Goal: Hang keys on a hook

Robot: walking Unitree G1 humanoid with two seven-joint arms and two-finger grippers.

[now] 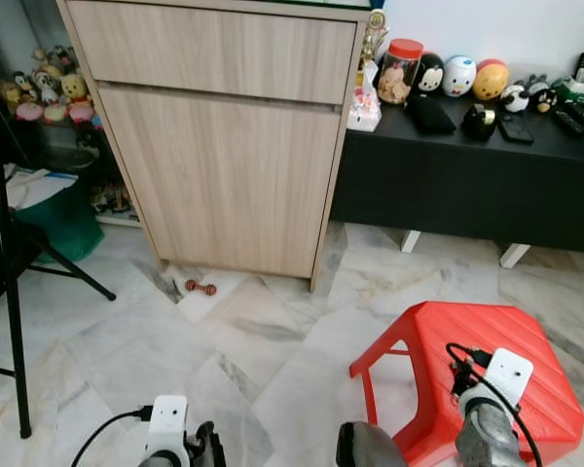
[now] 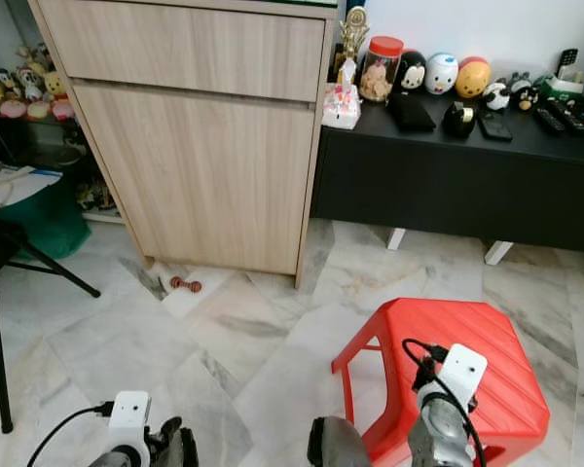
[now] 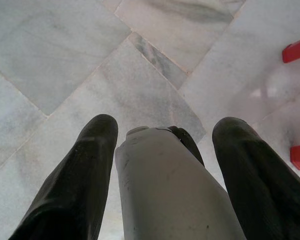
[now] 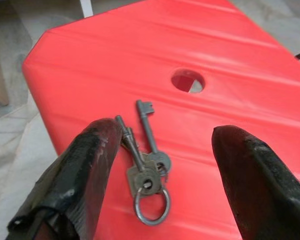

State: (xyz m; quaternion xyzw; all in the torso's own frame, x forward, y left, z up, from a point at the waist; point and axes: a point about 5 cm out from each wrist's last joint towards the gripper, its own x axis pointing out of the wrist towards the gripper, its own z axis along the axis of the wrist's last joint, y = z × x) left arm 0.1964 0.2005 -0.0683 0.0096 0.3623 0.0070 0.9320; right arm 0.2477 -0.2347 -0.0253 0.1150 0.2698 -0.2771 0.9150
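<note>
Two arms, one target: a bunch of keys (image 4: 146, 160) lies flat on the seat of a red plastic stool (image 1: 526, 341), on the robot's right.
Keys: several on a metal ring, shafts fanned out towards the stool's centre hole (image 4: 188, 81), ring end nearest the wrist camera.
Right claw (image 4: 165, 165): open, poised over the stool seat with its fingers spread either side of the bunch; the left-hand finger (image 4: 92, 150) in the wrist view sits just beside the nearest key, the other well clear.
Long axis: the key shafts run roughly along the line of the fingers, pointing away from the claw.
Nearer arm: the right, directly above the stool.
Left claw (image 3: 162, 165): open and empty, hanging over the marble floor (image 1: 224, 341).
Hook: none can be made out.
Likely next move: lower and close on the bunch.
</note>
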